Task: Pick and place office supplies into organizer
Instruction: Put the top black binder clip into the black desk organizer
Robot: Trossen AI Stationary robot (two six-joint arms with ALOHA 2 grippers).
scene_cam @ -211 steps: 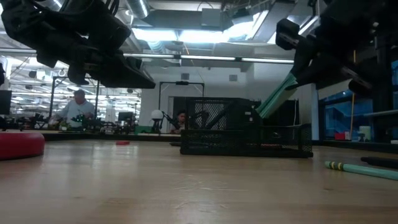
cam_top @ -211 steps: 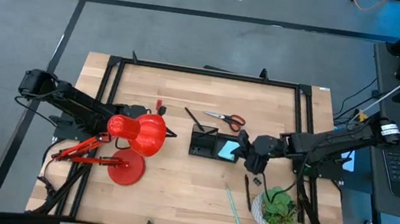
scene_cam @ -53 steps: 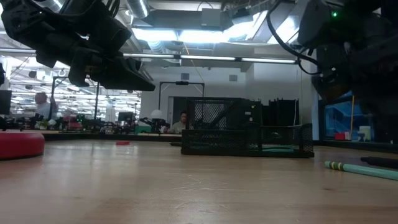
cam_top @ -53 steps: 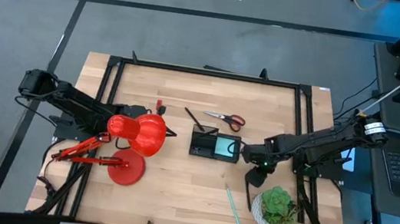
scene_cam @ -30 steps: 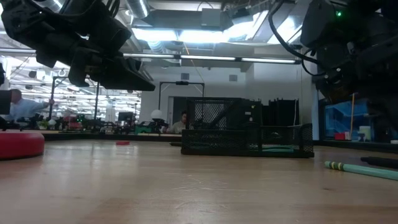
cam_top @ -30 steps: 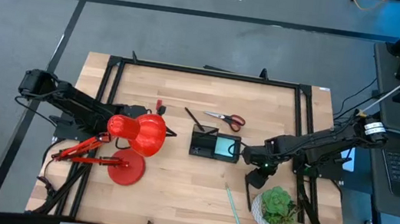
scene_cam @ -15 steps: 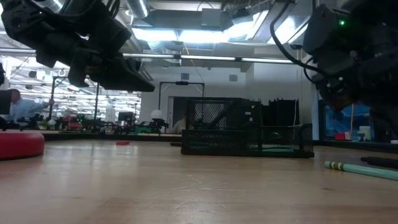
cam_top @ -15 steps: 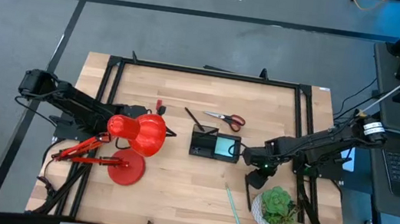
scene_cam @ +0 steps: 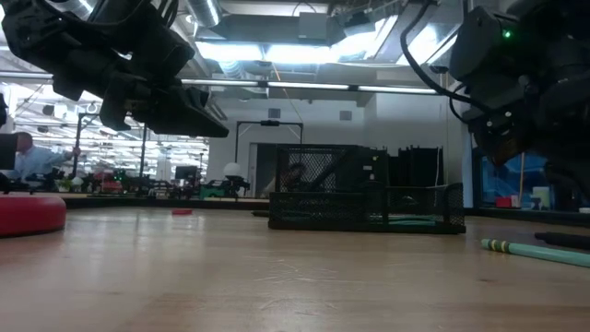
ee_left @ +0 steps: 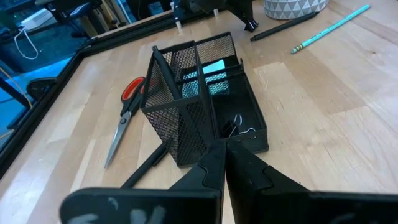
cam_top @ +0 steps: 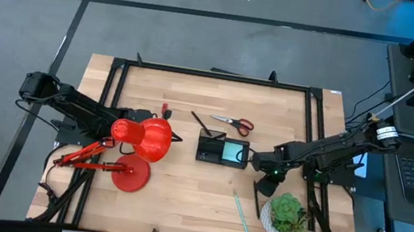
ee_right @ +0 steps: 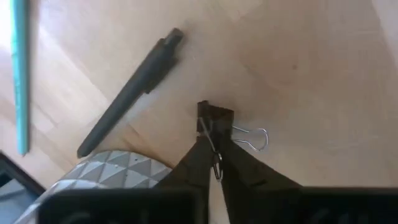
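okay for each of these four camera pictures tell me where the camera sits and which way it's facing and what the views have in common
High view: above the table, facing straight down; both arms, red lamp.
Low view: at tabletop height, facing level toward the organizer; arms overhead.
Left wrist view: on the left arm, past the shut left gripper toward the organizer, scissors.
Right wrist view: on the right arm, facing down; right gripper pinching a binder clip beside a black pen.
Shared: the teal pen shows in all four views.

From my remote seat I see grey floor with dark seams — bright ceiling lights, a distant person at benches.
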